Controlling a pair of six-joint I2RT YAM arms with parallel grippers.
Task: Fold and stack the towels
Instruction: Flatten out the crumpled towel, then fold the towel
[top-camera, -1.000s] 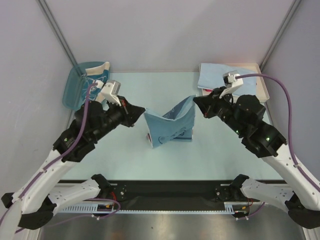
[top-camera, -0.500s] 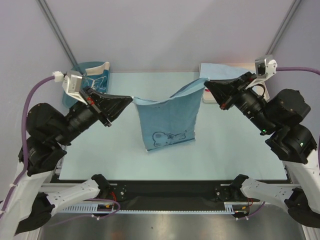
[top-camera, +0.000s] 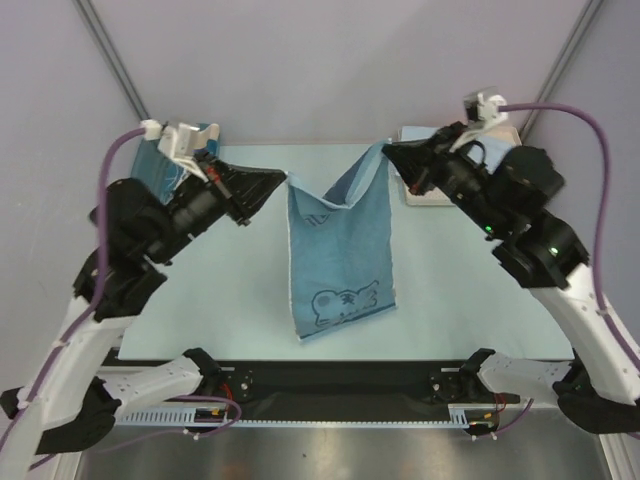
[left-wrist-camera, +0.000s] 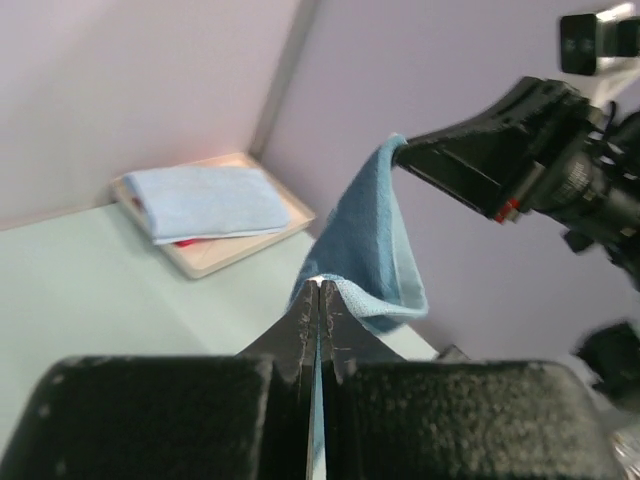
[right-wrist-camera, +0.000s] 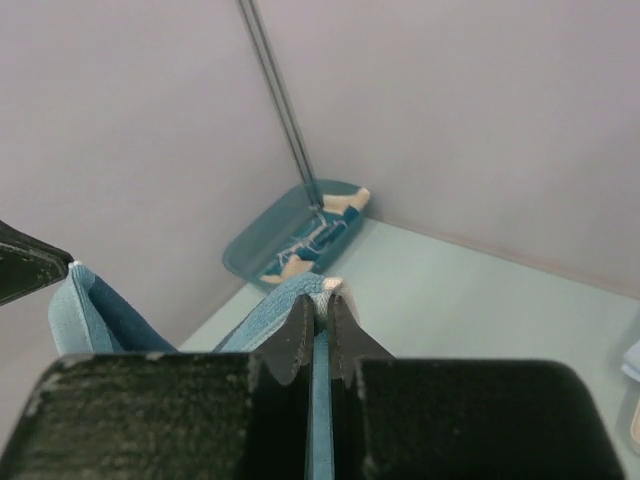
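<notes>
A dark-blue towel with a cartoon face (top-camera: 340, 250) hangs in the air between my two grippers, its lower edge near the table's front. My left gripper (top-camera: 285, 180) is shut on its upper left corner; the jaws pinch the cloth in the left wrist view (left-wrist-camera: 319, 285). My right gripper (top-camera: 386, 150) is shut on the upper right corner, also seen in the right wrist view (right-wrist-camera: 322, 292). The top edge sags in a V between them. A folded light-blue towel (top-camera: 445, 150) lies on the cream tray (top-camera: 425, 198) at the back right, also in the left wrist view (left-wrist-camera: 205, 200).
A translucent blue plastic bin (top-camera: 150, 170) holding a beige and teal towel (right-wrist-camera: 320, 230) stands at the back left, partly hidden behind my left arm. Metal frame posts (top-camera: 110, 60) rise at both back corners.
Both grippers have risen, lifting the dark-blue towel higher. It went from crumpled between the grippers to hanging full length with the cartoon face showing.
</notes>
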